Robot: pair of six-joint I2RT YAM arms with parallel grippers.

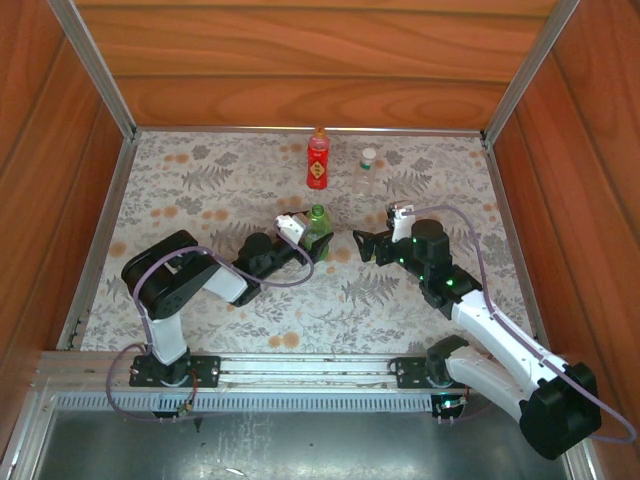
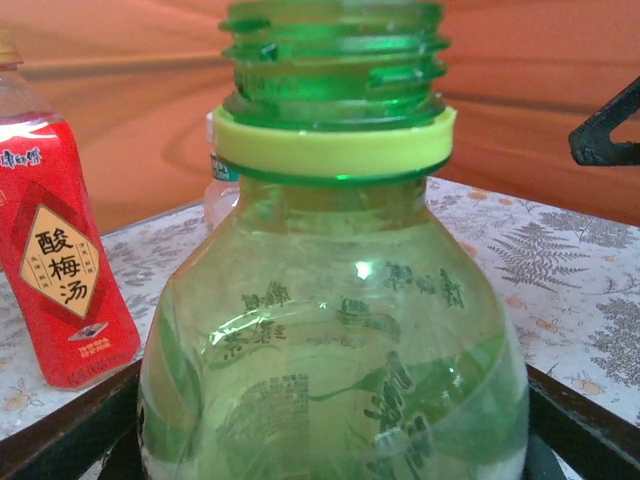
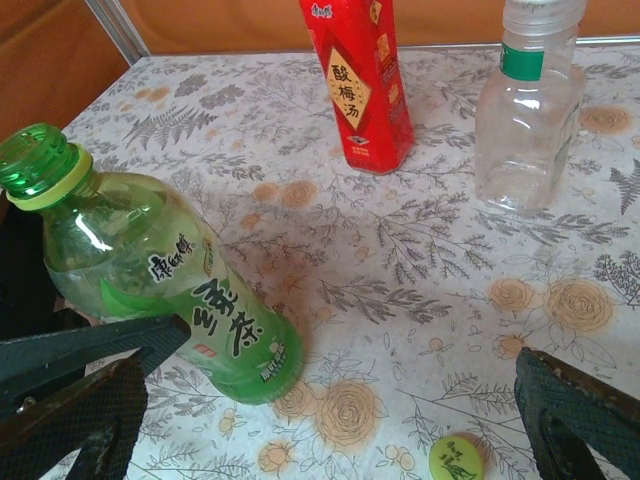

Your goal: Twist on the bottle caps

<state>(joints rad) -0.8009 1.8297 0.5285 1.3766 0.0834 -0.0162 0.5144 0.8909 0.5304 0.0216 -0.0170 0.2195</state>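
The green cap, small, light and likely slick, is seen lying flat on the floral cloth just before the right gripper, whose fingers are held wide apart and empty; it is judged best pinched across its rim. Beyond it the green bottle, thin-walled and easily dented, its threaded neck bare above a yellow-green ring, is flanked high on the body by the left gripper, though whether it is clamped cannot be told. Farthest back the red bottle and the clear bottle are stood, each capped.
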